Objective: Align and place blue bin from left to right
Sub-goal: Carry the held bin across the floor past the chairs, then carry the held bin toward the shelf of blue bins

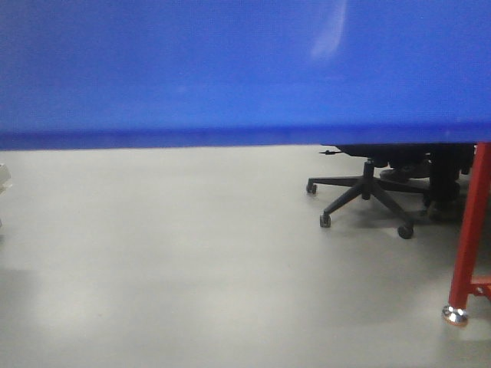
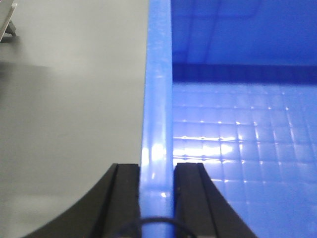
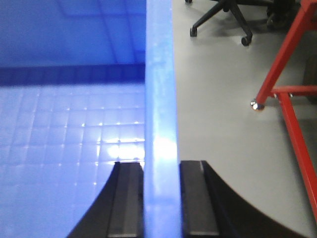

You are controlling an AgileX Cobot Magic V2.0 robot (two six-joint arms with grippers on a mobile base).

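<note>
The blue bin (image 1: 230,69) fills the top of the front view, its smooth side panel held above the grey floor. In the left wrist view my left gripper (image 2: 157,171) is shut on the bin's left rim (image 2: 158,89), one black finger outside and one inside over the gridded bin floor (image 2: 242,148). In the right wrist view my right gripper (image 3: 161,168) is shut on the bin's right rim (image 3: 159,74), again with a finger on each side. The bin's inside looks empty.
A black office chair base (image 1: 368,195) on castors stands at the right, also the chair base (image 3: 223,17) in the right wrist view. A red metal frame leg (image 1: 469,230) with a foot stands at the far right, the same red frame (image 3: 287,84). Grey floor (image 1: 153,261) lies below.
</note>
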